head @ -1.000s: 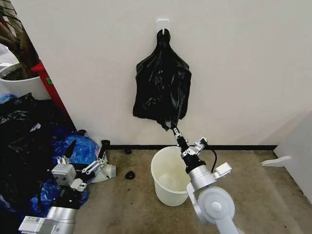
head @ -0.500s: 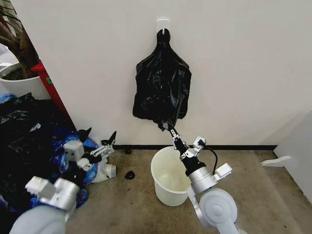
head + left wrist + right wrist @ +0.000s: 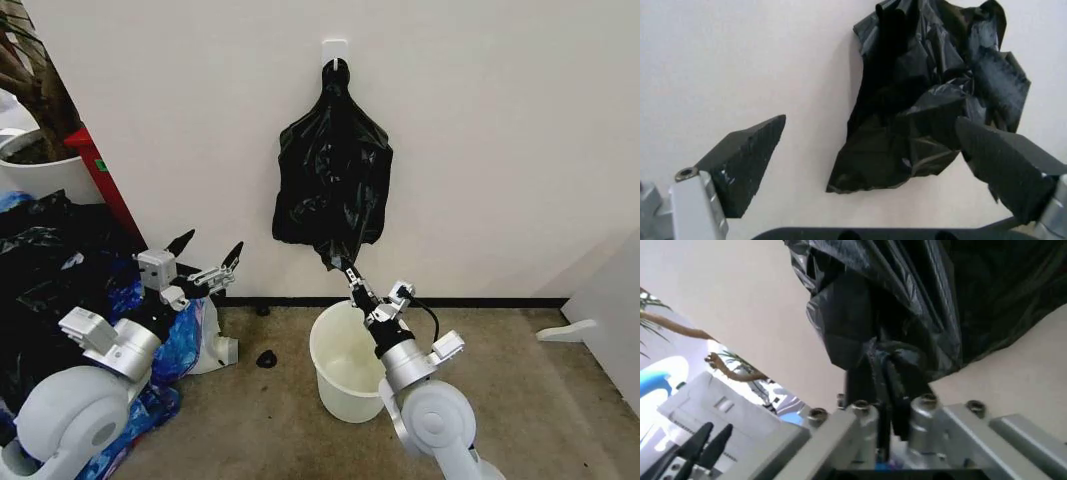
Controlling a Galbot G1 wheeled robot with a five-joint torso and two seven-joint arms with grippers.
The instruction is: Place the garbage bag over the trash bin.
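Observation:
A black plastic bunch [image 3: 333,170] hangs on the wall from a white hook [image 3: 334,50]. The garbage bag's tip [image 3: 339,261] pokes out at the bunch's bottom; the rest merges with the bunch. My right gripper [image 3: 350,270] is shut on that tip, just above the far rim of the trash bin [image 3: 318,345], a white bucket on the floor. In the right wrist view the black plastic [image 3: 907,300] runs down between the shut gripper [image 3: 890,415]. My left gripper [image 3: 210,246] is open, raised left of the bin. From its wrist, the left gripper [image 3: 870,120] faces the bunch [image 3: 933,85].
A heap of black bags [image 3: 50,290] and blue bags [image 3: 180,335] fills the floor at the left, behind it a white plant pot [image 3: 40,175] and a red edge [image 3: 100,165]. A small black object [image 3: 266,359] lies left of the bin. A white panel [image 3: 610,300] stands at the right.
My left arm has moved sideways and slightly up, and its open gripper now points at the wall. My right gripper has crept slightly down and left, still holding the tip.

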